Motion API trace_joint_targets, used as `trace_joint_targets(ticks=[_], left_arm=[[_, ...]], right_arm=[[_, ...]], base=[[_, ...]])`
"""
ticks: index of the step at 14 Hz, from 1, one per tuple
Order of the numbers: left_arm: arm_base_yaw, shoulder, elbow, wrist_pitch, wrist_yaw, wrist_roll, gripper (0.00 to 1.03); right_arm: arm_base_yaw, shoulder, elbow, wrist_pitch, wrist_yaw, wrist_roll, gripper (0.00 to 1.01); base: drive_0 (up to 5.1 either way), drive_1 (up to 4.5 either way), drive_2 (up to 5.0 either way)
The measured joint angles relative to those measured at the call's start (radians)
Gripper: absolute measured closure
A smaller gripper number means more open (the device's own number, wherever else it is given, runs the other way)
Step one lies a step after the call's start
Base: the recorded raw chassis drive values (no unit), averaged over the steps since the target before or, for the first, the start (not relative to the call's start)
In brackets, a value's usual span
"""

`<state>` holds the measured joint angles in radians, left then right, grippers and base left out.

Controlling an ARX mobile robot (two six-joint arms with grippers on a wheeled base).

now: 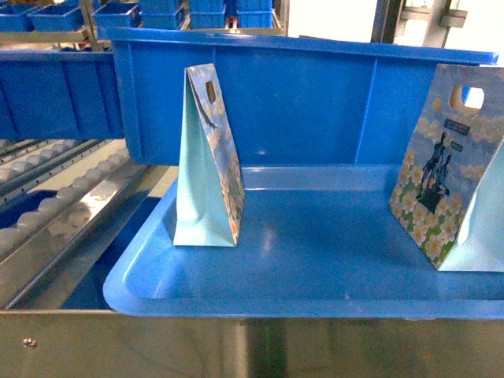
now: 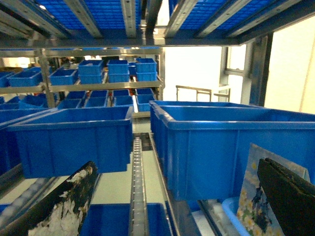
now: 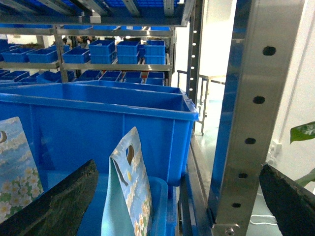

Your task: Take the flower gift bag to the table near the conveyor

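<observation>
Stainless-steel conveyor [image 1: 63, 197] lanes with white rollers slope along the left, beside a shallow blue tray [image 1: 315, 268] backed by a deep blue bin [image 1: 315, 102]. Two flower gift bags stand upright and well apart in the tray, one [image 1: 209, 161] seen edge-on at left, the other [image 1: 449, 173] at the right edge facing out. Each wrist view shows its tool, left tool [image 2: 172, 206] and right tool [image 3: 177, 206], spread wide with nothing between the fingers.

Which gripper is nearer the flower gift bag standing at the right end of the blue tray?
Right. The right gripper is open with that flower gift bag ahead between its fingers; the left gripper sits beyond the other bag, on the conveyor side.
</observation>
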<state>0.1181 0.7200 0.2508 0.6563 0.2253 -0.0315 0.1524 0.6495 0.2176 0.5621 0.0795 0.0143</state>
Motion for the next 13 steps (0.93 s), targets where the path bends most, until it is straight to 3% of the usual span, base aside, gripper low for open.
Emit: trace_joint_targets(ticks=[2,6,8,10,13], left_arm=[[-0.085,0.135,0.099,-0.004,-0.019,0.006,0.05],[-0.336,0.364,0.343,-0.027,-0.159,0.058,0.05],[-0.409,0.491,0.441,-0.066,-0.229,0.060,0.05],[-0.435,0.553,0.492,-0.072,-0.256,0.063,0.05],[-0.434,0.549,0.492,-0.070,-0.261,0.064,0.05]], right_arm=[[0.006,0.116,0.064,0.050,-0.007,0.003,0.03],[0.033,0.382,0.273,0.047,-0.074,0.015,0.03],[0.037,0.510,0.389,0.015,-0.104,0.038,0.03],[0.027,0.652,0.513,-0.093,-0.138,0.048,0.03],[-0.004,0.778,0.578,-0.205,-0.172,0.057,0.03]], base=[[0.0,0.00,0.0],[0.0,0.00,0.0],[0.0,0.00,0.0],[0.0,0.00,0.0],[0.0,0.00,0.0]])
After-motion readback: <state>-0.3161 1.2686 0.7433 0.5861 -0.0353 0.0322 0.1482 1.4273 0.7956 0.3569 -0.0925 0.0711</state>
